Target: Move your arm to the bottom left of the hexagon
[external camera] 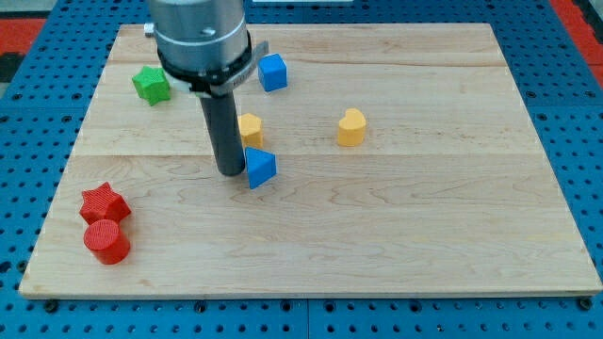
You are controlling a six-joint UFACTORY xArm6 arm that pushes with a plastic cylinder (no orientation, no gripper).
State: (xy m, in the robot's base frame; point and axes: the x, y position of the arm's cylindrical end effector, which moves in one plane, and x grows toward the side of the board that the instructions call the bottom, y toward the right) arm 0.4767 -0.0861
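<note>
Sitting near the middle of the pale wooden table (396,217), our tip (230,172) is just left of the blue triangular block (260,167), basically touching it. The small yellow hexagon block (251,127) is right behind the rod, up and to the view's right of our tip. No pincer on this rig, just the dark rod holding nothing. Also around: yellow heart-ish block (351,127), blue cube (272,72), green star (151,85), red star (104,202), red cylinder (106,241).
</note>
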